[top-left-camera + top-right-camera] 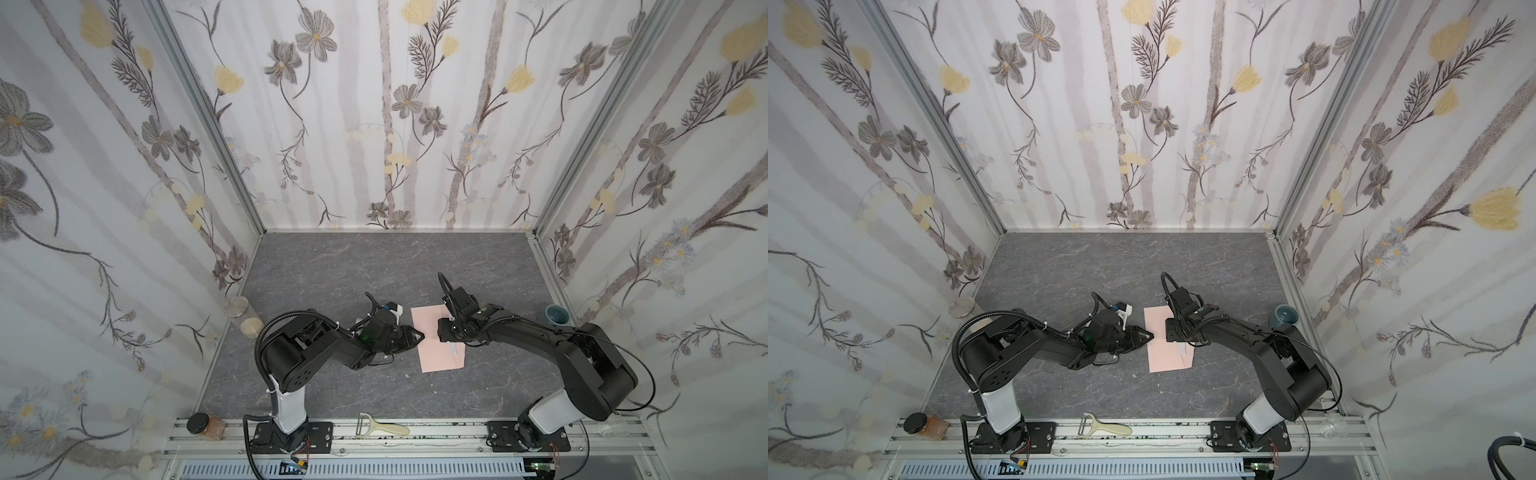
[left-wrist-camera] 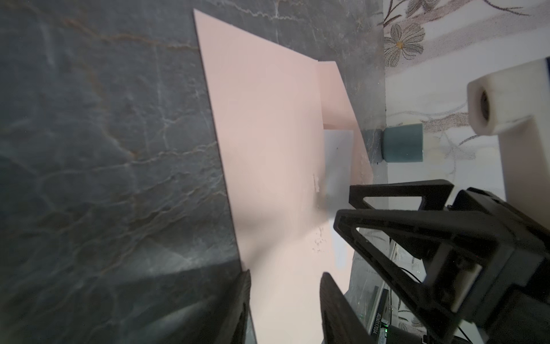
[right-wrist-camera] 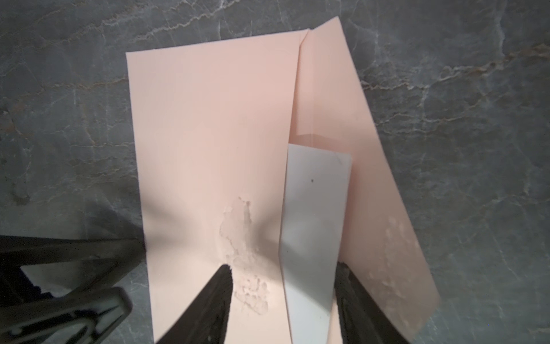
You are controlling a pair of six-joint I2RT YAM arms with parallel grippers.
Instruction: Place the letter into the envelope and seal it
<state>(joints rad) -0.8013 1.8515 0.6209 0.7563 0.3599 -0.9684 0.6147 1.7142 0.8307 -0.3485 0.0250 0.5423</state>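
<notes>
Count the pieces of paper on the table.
2. The pink envelope lies flat on the table, flap open; the white letter pokes out of its pocket, over the flap. Any sheet fully inside would be hidden.

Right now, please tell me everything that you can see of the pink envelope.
The envelope is pale pink paper, lying flat on the grey table. Its flap is open, and the white letter sticks out of the mouth. Rough whitish patches mark the body and flap. The left hand is at one long edge; the right hand stands open above the mouth.
</notes>
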